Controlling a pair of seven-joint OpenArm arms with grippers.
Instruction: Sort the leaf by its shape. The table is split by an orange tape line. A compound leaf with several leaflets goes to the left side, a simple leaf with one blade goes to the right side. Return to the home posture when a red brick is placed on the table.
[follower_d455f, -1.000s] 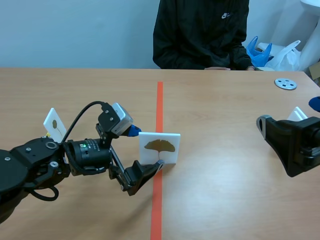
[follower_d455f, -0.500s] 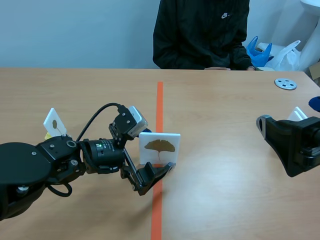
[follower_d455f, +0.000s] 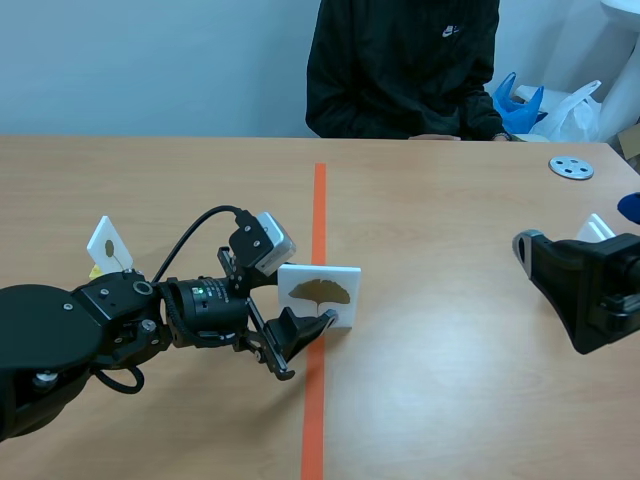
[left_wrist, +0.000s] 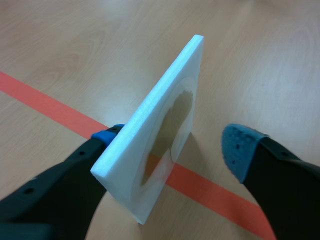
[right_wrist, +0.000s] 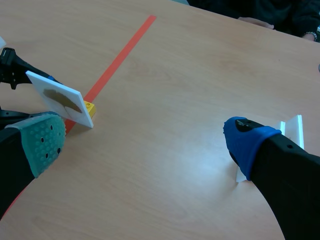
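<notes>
A white card (follower_d455f: 318, 293) showing one golden fan-shaped leaf stands upright on the orange tape line (follower_d455f: 319, 210), on a small yellow base (right_wrist: 89, 107). My left gripper (follower_d455f: 300, 308) straddles this card. In the left wrist view the card (left_wrist: 165, 125) is edge-on between the fingers. One fingertip (left_wrist: 105, 136) touches its back, while the other pad (left_wrist: 239, 150) stands clear of its face, so the left gripper (left_wrist: 173, 142) is open. My right gripper (right_wrist: 145, 142) hangs open at the table's right side, far from the card, with nothing between its fingers.
A second leaf card (follower_d455f: 110, 247) stands at the left, behind my left arm. Another white card (follower_d455f: 597, 227) stands by my right arm (follower_d455f: 590, 290). A metal disc (follower_d455f: 571, 167) lies at the back right. A person (follower_d455f: 400, 70) sits across the table.
My left arm has moved right and brought its fingers to either side of the card. The fingers have narrowed toward it. The right arm has not moved.
</notes>
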